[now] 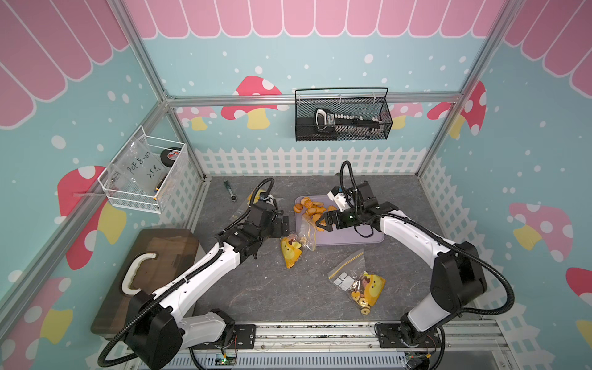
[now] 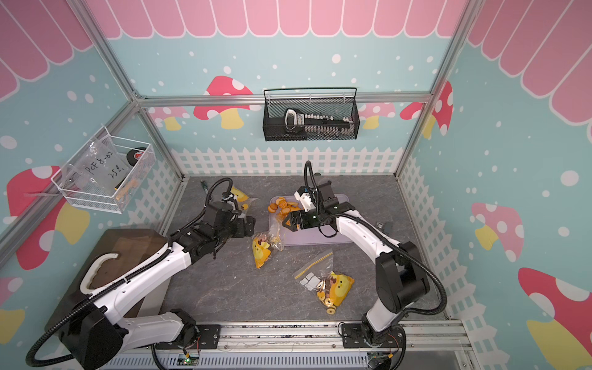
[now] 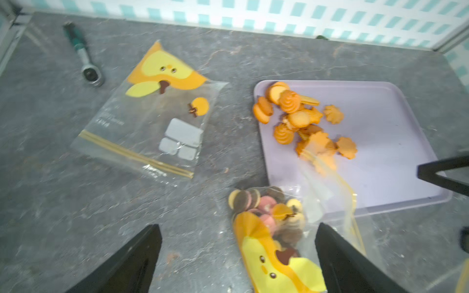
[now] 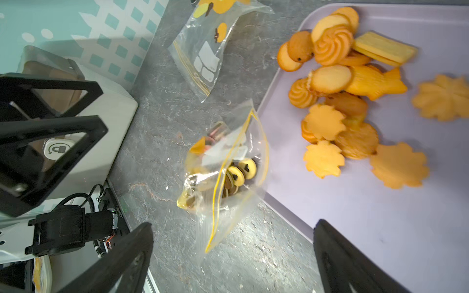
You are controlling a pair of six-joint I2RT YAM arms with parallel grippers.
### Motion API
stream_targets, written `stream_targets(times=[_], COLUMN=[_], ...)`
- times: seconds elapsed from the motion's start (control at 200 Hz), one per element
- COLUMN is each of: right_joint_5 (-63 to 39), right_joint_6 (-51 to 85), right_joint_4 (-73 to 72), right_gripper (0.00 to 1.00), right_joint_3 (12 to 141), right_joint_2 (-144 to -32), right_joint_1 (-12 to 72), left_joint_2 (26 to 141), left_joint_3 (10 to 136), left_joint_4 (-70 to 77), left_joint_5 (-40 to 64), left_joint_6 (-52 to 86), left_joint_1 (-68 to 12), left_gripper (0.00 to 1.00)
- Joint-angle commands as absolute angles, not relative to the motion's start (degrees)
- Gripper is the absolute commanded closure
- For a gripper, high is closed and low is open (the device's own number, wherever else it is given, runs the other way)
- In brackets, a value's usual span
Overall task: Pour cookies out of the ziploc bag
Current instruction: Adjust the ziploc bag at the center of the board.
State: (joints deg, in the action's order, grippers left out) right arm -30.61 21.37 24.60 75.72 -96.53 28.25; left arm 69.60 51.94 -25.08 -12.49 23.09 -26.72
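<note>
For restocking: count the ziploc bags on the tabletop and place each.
3. An empty bag lies beside the ratchet; a part-full bag lies with its mouth over the tray's edge; a filled bag lies toward the right arm's base. More may be hidden.

Teal mushroom-print walls, white picket-fence trim, grey marbled tabletop.

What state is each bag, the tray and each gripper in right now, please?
bag beside the tray: lying down, mouth open over the tray edge, ring cookies inside.
flat bag: lying flat, empty.
third bag: lying down, holds cookies.
tray: holds a pile of golden cookies.
left gripper: jaws open, empty.
right gripper: jaws open, empty.
</note>
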Motion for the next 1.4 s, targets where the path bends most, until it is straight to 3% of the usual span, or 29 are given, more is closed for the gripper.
stream_targets(times=[0.0,0.22,1.021,1.396], right_joint_5=[-30.14,-28.13,-22.24,-27.72], right_joint_6=[19.96,19.89,20.81,24.61], right_joint_4=[28.18,33.70,39.97,36.74], right_gripper=[0.07,0.18,0.25,0.33], right_joint_3=[80.70,87.07,94.37,100.08], right_joint_2=[-99.94,-106.46,-114.20,-118.90], right_joint_1=[30.51,33.20,37.24,37.32], left_joint_2=[67.64,68.32,70.32,70.82], left_joint_3=[47.74,43.86,42.19,41.50], left_joint_4=[-27.03,-23.68,-19.01,-17.94], left_joint_5=[-11.79,-5.90,-1.79,-0.29], left_joint_6=[28.08,31.93,31.90,32.29], left_joint_1=[-23.89,-17.41,-15.39,-14.96], left_gripper=[0.01,0.01,0.01,0.01])
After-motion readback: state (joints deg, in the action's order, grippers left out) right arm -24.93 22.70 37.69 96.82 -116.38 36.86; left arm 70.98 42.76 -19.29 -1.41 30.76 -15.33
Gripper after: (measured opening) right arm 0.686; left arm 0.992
